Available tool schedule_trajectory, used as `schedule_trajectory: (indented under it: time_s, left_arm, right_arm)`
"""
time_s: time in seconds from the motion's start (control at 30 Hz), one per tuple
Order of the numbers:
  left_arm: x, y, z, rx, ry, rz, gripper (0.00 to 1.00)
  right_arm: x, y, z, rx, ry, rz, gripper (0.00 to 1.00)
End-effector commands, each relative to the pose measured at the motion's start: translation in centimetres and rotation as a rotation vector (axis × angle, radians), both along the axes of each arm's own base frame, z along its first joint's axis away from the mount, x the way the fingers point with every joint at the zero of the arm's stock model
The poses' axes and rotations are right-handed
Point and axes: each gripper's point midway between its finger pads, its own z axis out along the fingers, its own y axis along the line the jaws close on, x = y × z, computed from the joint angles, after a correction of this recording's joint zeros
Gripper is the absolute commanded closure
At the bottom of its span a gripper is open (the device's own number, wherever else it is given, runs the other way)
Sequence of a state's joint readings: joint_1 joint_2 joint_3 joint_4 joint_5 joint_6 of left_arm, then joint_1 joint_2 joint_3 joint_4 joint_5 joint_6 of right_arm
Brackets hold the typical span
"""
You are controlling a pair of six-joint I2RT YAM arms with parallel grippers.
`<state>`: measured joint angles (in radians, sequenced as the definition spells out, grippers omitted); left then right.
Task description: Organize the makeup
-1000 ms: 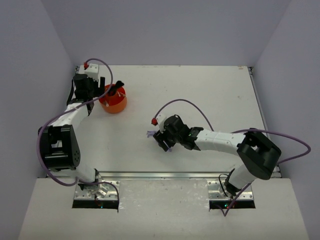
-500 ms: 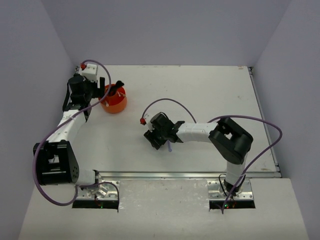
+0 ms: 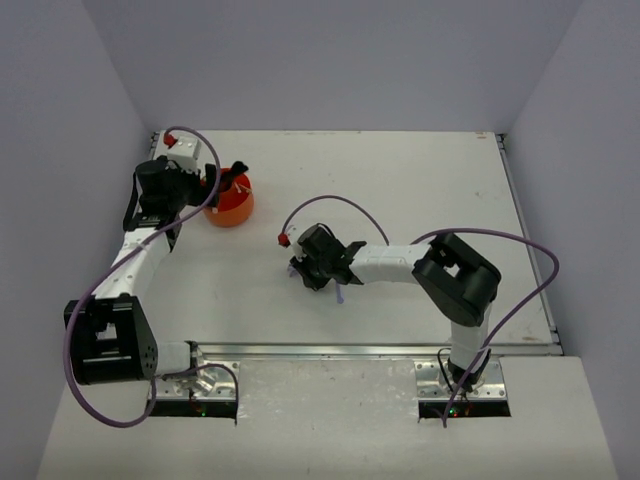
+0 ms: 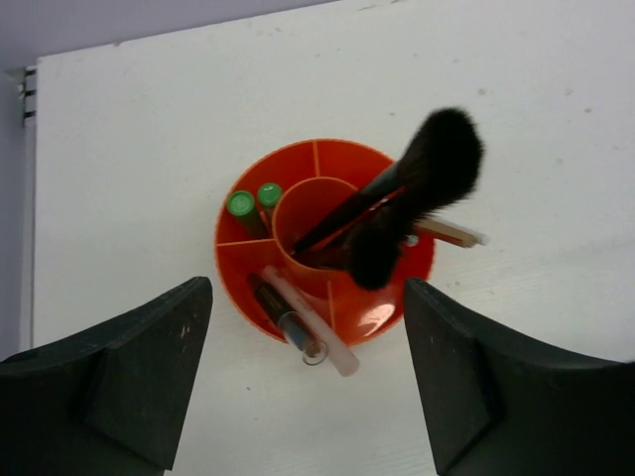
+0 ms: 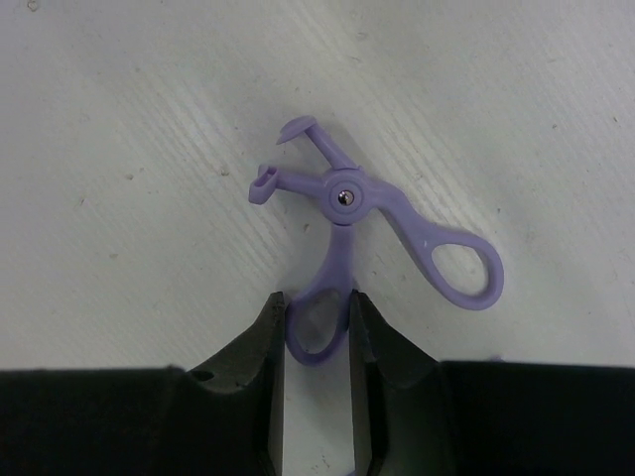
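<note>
on the far left of the table (image 3: 430, 180), the left gripper (image 4: 306, 297) is hovering over the round orange divided tub (image 4: 322, 151), its two dark fingers (image 4: 149, 377) standing wide apart with nothing between them. from the top view the tub (image 3: 232, 208) is sitting near the far left corner, just beside that gripper (image 3: 215, 180).

the tub is already holding most of the makeup. two small green tubes (image 4: 241, 204) are standing side by side in a left outer compartment. a dark pencil (image 4: 283, 312) and a thin pale stick (image 4: 317, 335) are leaning together out of a near compartment, their ends poking past the rim. black flared-head brushes (image 4: 437, 164) are rising tilted from the round middle cup, their bristles spreading over the right side of the tub, with a thin reddish stick (image 4: 372, 205) running along one handle. another pale stick (image 4: 451, 234) is jutting over the right rim beneath the bristles.

nearer the middle of the table, well apart from the tub, the right gripper (image 5: 315, 317) is reaching down low and pinching one loop handle of the lilac eyelash curler (image 5: 347, 198), a finger (image 5: 266, 337) pressing against each side of that loop. the curler is lying flat on the table, its other loop handle pointing right and its two curved tips pointing away from the gripper. from the top view only a sliver of lilac (image 3: 342, 295) is showing beside the right gripper (image 3: 305, 270).
</note>
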<state>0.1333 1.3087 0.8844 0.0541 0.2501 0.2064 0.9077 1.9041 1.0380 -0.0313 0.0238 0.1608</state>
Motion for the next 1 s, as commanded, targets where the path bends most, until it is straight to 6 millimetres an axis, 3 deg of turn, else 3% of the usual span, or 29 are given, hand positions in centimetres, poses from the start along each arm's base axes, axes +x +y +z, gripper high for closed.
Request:
schedule_trajectory:
  time_s: [0.0,0.13,0.33,0.43,0.53,0.67,0.8,0.97]
  left_arm:
    - [-2.8,-5.0,3.9,-0.073,-0.095,-0.267,0.25]
    - [-7.0,-8.6,4.6,-0.012,-0.126,-0.544,0.23]
    - [-10.7,-11.0,1.9,0.080,-0.137,-0.693,0.17]
    - [-12.1,-12.2,1.6,0.081,-0.162,-0.759,0.16]
    - [-13.2,-13.1,1.7,0.052,-0.173,-0.813,0.15]
    - [-14.3,-14.0,1.5,0.026,-0.158,-0.868,0.11]
    - [-14.1,-13.9,1.5,-0.014,-0.138,-0.828,0.09]
    - [-14.1,-14.7,1.8,-0.218,-0.025,-0.782,0.10]
  right_arm:
    - [0.0,2.0,3.7,0.147,-0.058,0.032,0.94]
    - [0.1,3.6,8.5,0.327,-0.134,0.046,0.93]
    - [-0.7,5.6,15.3,0.591,-0.207,0.097,0.92]
    - [-0.9,6.8,17.9,0.681,-0.211,0.120,0.92]
    - [-0.5,7.5,19.5,0.716,-0.196,0.099,0.91]
    - [0.3,7.6,19.9,0.721,-0.180,0.034,0.92]
    - [0.7,7.0,20.5,0.759,-0.200,-0.039,0.92]
    - [2.2,6.0,22.3,0.732,-0.445,-0.175,0.93]
